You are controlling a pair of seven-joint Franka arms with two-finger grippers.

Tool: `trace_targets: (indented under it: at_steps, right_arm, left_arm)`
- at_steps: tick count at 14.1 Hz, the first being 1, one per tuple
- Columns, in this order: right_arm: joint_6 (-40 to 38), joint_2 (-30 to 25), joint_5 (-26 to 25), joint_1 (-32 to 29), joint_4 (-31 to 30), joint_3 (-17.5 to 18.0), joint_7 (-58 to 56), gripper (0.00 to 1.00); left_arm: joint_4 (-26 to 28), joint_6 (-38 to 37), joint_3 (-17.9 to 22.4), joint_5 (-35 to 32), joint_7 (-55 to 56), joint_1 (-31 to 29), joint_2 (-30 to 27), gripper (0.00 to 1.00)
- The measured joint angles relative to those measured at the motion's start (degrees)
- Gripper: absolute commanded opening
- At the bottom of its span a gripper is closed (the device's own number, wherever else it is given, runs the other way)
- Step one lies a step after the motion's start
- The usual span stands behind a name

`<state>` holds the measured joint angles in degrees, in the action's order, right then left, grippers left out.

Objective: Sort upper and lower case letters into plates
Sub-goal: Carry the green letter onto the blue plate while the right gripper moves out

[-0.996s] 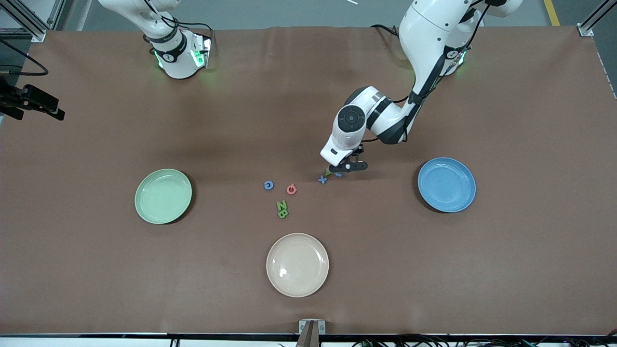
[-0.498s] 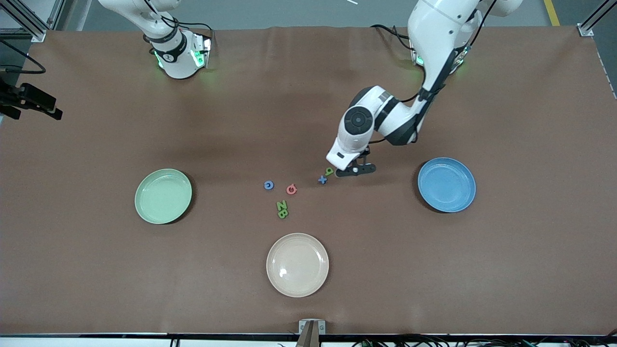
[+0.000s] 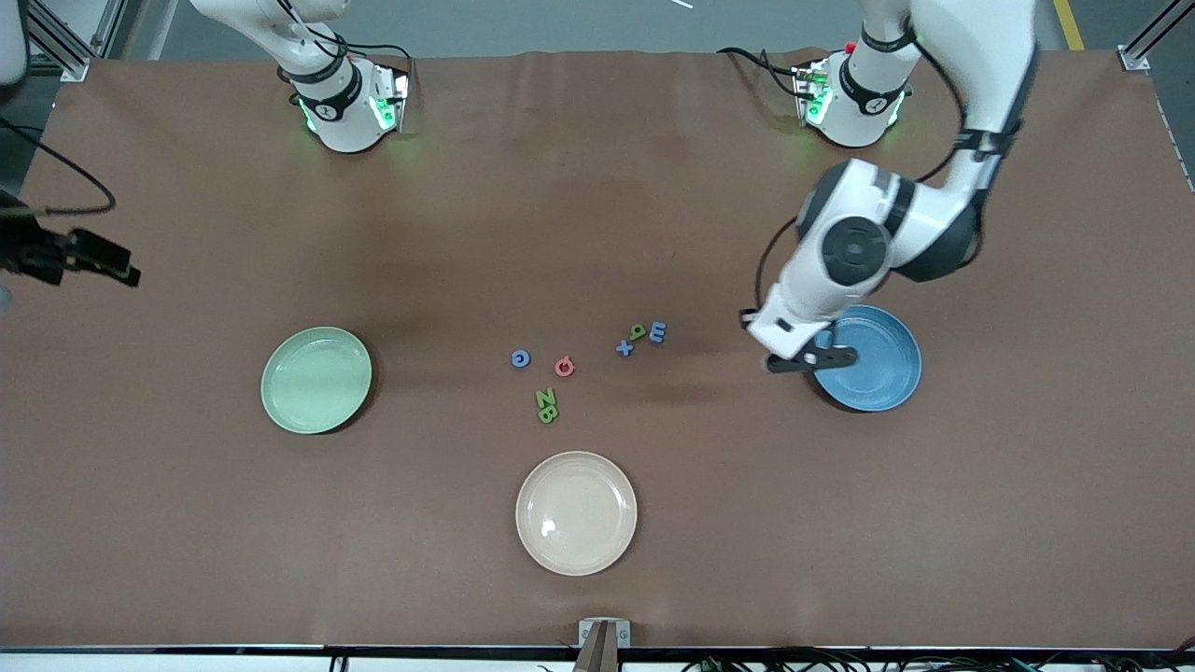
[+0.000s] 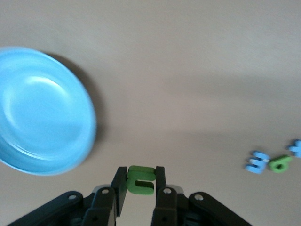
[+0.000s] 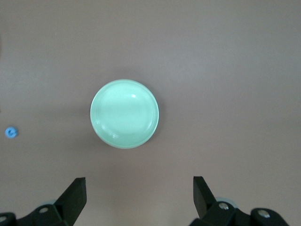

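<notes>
My left gripper (image 3: 810,358) is shut on a green letter (image 4: 140,180) and holds it up over the table at the blue plate's (image 3: 878,373) rim, on the side toward the middle. The blue plate (image 4: 42,113) also shows in the left wrist view. On the table's middle lie a blue letter (image 3: 657,331), a green one (image 3: 638,330), a blue x (image 3: 625,348), a pinkish-red letter (image 3: 564,367), a blue c (image 3: 520,358) and two green letters (image 3: 546,406). The mint green plate (image 3: 316,379) is empty. My right gripper (image 5: 139,188) is open, high over the mint plate (image 5: 124,113).
A cream-beige plate (image 3: 576,512) lies nearer to the front camera than the letters. The brown table cloth (image 3: 187,523) covers the whole table. A black cable and fitting (image 3: 70,254) show at the edge toward the right arm's end.
My left gripper has risen from the letter cluster with the green letter and moved to the blue plate's rim. A blue letter that it covered now shows.
</notes>
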<state>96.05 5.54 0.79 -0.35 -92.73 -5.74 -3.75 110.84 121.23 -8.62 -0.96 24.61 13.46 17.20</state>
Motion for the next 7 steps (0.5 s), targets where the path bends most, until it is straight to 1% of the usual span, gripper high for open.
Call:
trace_targets:
  at_steps: [3,4,5,7]
  right_arm:
    - [3.1,7.9,0.1,0.1,-0.1,0.1,0.4,1.00]
    - [4.2,9.7,0.2,0.2,-0.2,0.2,2.6,1.00]
    - [5.4,10.8,0.4,0.7,-0.2,0.5,6.7,1.00]
    - [8.7,11.7,1.2,3.8,-1.7,1.0,17.5,1.00]
  left_arm:
    - [2.1,0.3,0.0,-2.9,-8.1,-6.9,-0.7,0.13]
    - [2.9,0.9,0.0,-4.2,-9.7,-8.6,-0.6,0.13]
    - [3.7,2.2,0.0,-5.1,-11.1,-10.2,-0.6,0.13]
    - [5.6,6.0,0.0,-5.7,-14.4,-12.4,-0.5,0.13]
